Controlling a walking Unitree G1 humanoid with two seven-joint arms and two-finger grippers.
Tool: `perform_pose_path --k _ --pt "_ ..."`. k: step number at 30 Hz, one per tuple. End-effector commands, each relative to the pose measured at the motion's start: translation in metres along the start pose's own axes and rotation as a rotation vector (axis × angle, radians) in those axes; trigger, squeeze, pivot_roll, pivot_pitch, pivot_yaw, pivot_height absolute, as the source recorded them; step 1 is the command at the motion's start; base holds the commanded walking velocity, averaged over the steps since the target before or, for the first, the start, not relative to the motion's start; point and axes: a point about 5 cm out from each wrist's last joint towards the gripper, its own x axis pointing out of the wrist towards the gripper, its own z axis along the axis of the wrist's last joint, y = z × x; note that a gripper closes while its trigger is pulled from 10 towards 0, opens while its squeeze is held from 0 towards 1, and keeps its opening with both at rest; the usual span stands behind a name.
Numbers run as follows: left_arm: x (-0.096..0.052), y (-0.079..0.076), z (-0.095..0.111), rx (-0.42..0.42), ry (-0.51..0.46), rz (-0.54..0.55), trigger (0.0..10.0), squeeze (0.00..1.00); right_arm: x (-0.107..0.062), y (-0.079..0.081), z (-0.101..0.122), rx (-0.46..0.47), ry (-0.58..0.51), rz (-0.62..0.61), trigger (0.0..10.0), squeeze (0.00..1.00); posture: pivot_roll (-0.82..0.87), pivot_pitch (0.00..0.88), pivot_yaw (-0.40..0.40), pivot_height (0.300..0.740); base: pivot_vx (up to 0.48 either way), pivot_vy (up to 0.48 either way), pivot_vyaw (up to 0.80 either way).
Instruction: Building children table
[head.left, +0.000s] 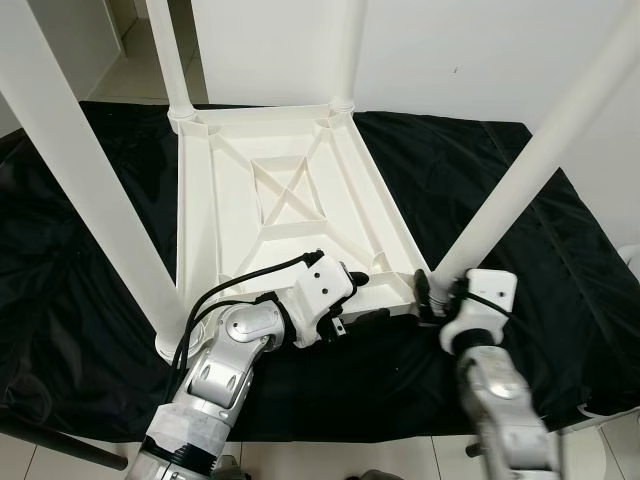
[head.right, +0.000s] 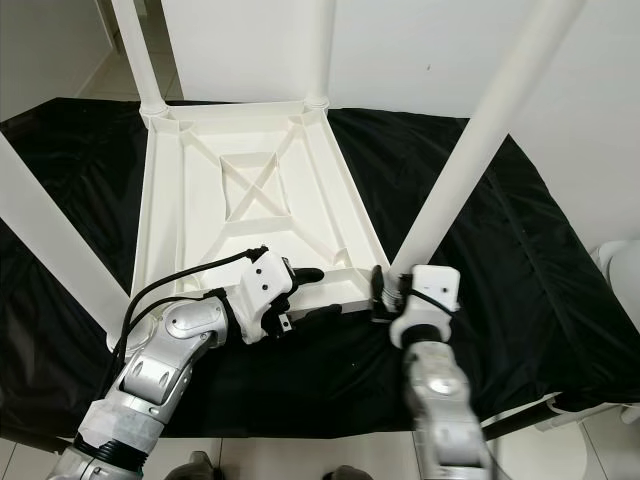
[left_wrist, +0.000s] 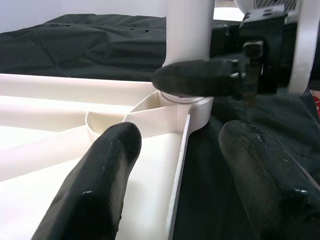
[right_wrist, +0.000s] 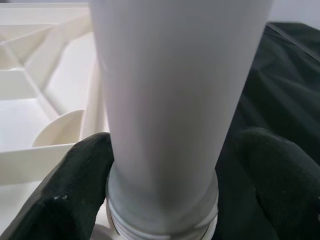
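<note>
Your right gripper (head.left: 432, 297) is open around the base of the near-right white plastic table leg (head.left: 520, 170), one black finger on each side of it, right where it is entering the corner socket of the upturned white plastic children's table (head.left: 290, 200). In the left eye view that table is lying underside up on a black cloth sheet (head.left: 90, 250), ribs and a crossed brace showing, and its four legs are standing up from the corners. Your left gripper (head.left: 365, 297) is sitting at the near edge of the table, just beside the right gripper, with its fingers spread apart and one above the rim, one below it on the cloth side.

In the right eye view you are seeing the same layout: left gripper (head.right: 318, 293) open at the near rim, right gripper (head.right: 385, 295) at the leg's foot.

In the left wrist view your two black fingers (left_wrist: 100, 180) are standing wide apart, straddling the table's thin rim (left_wrist: 181, 165), holding nothing; beyond them the leg is rising from its round socket (left_wrist: 195, 102), with the other gripper's finger (left_wrist: 200, 77) lying across it.

In the right wrist view the leg (right_wrist: 175, 90) is sitting between your fingers (right_wrist: 75, 190), the right one standing clear of it.
</note>
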Motion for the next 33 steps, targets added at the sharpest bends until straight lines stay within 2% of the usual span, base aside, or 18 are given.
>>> perform_pose_path --k 1,6,8,9,10,14,16,19,20,21,22,30,31,33 --pt "0.002 0.003 0.000 -0.001 0.001 0.086 10.0 0.00 -0.001 -0.004 0.004 0.002 -0.027 0.028 10.0 0.00 0.01 0.000 -0.042 0.740 0.000 0.000 0.00" --pt "0.002 0.004 0.000 0.005 0.002 0.083 10.0 0.00 -0.001 -0.009 0.004 -0.047 -0.027 0.141 10.0 0.00 0.01 0.000 -0.037 0.740 0.000 0.000 0.00" --pt "0.003 0.004 0.000 0.007 0.003 0.079 10.0 0.00 0.004 -0.013 0.004 -0.096 -0.019 0.302 10.0 0.00 0.01 0.000 -0.027 0.740 0.000 0.000 0.00" --pt "0.003 0.004 0.000 0.007 0.003 0.079 10.0 0.00 0.004 -0.013 0.004 -0.096 -0.019 0.302 10.0 0.00 0.01 0.000 -0.027 0.740 0.000 0.000 0.00" --pt "0.004 0.003 0.000 0.006 0.002 0.075 10.0 0.00 0.006 -0.014 0.004 -0.107 -0.010 0.369 10.0 0.00 0.01 0.000 -0.025 0.740 0.000 0.000 0.00" --pt "0.004 0.003 0.000 0.008 0.003 0.072 10.0 0.00 0.010 -0.014 0.003 -0.130 0.002 0.411 10.0 0.00 0.01 0.000 -0.023 0.740 0.000 0.000 0.00" --pt "0.006 0.004 0.001 0.022 0.000 0.064 10.0 0.00 0.023 -0.014 0.004 -0.149 0.038 0.524 10.0 0.00 0.00 0.000 -0.015 0.740 0.000 0.000 0.00" --pt "0.007 0.005 0.003 0.026 -0.005 0.063 10.0 0.00 0.033 -0.016 0.006 -0.197 0.060 0.587 10.0 0.00 0.00 0.000 -0.015 0.740 0.000 0.000 0.00" --pt "0.008 0.005 0.003 0.023 -0.007 0.065 10.0 0.00 0.036 -0.019 0.005 -0.209 0.069 0.592 3.8 0.00 0.01 0.000 -0.027 0.740 0.000 0.000 0.00" --pt "0.008 0.005 0.003 0.023 -0.007 0.065 10.0 0.00 0.036 -0.019 0.005 -0.209 0.069 0.592 3.8 0.00 0.01 0.000 -0.027 0.740 0.000 0.000 0.00" --pt "0.008 0.004 0.003 0.023 -0.008 0.066 10.0 0.00 0.037 -0.021 0.005 -0.208 0.074 0.598 0.0 0.00 0.02 0.000 -0.029 0.740 0.000 0.000 0.00" --pt "0.005 0.003 0.002 0.018 -0.004 0.073 10.0 0.00 0.029 -0.026 -0.003 -0.187 0.114 0.631 0.0 0.00 0.03 0.000 -0.033 0.740 0.000 0.000 0.00" --pt "0.005 0.004 0.002 0.018 -0.004 0.076 10.0 0.00 0.028 -0.025 -0.004 -0.168 0.117 0.614 10.0 0.00 0.03 0.000 -0.033 0.740 0.000 0.000 0.00" --pt "0.005 0.005 0.003 0.017 -0.003 0.079 10.0 0.00 0.026 -0.021 -0.004 -0.147 0.102 0.573 10.0 0.00 0.03 0.000 -0.034 0.740 0.000 0.000 0.00"
